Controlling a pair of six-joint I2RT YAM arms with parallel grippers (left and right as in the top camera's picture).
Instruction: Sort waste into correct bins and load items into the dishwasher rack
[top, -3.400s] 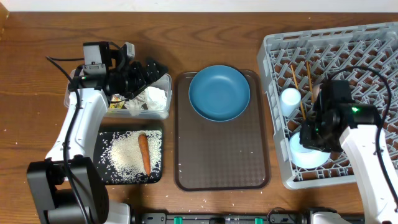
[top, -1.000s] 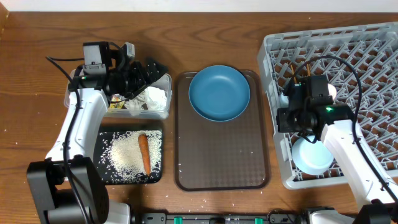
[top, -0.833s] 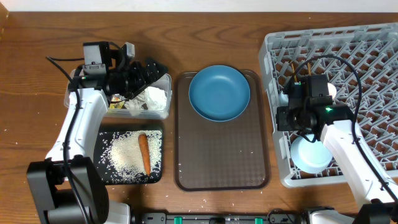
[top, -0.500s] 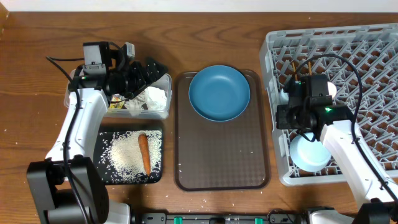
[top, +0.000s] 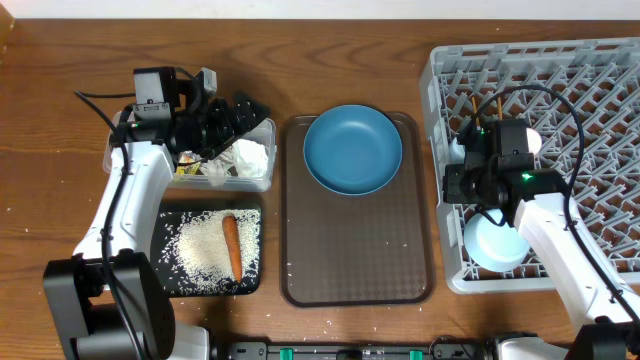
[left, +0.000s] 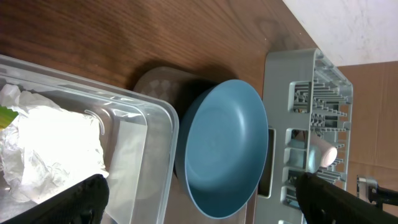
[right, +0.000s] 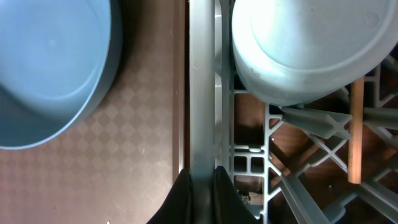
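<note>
The grey dishwasher rack (top: 600, 120) stands at the right. My right gripper (top: 455, 187) is shut on its left wall, seen close in the right wrist view (right: 200, 186). The rack holds the white-and-light-blue bowl (top: 497, 245), a light-blue cup (right: 305, 43), a pale pink cup (left: 324, 154) and the wooden chopsticks (top: 493, 105). The blue plate (top: 352, 150) lies on the brown tray (top: 358, 260). My left gripper (top: 235, 115) is open and empty over the clear tub (top: 190, 178), which holds white tissue (top: 248, 155). The black tray (top: 170, 280) holds rice (top: 200, 250) and the carrot (top: 232, 247).
The brown serving tray sits between the bins and the rack, with its near half bare. The rack's left wall lies close to the tray's right edge. A few rice grains lie on the table near the front edge. A cable loops over the rack above my right arm.
My right gripper left the bowl, moved to the rack's left wall and shut on it. The rack has slid a little to the right and away. The left arm has not moved.
</note>
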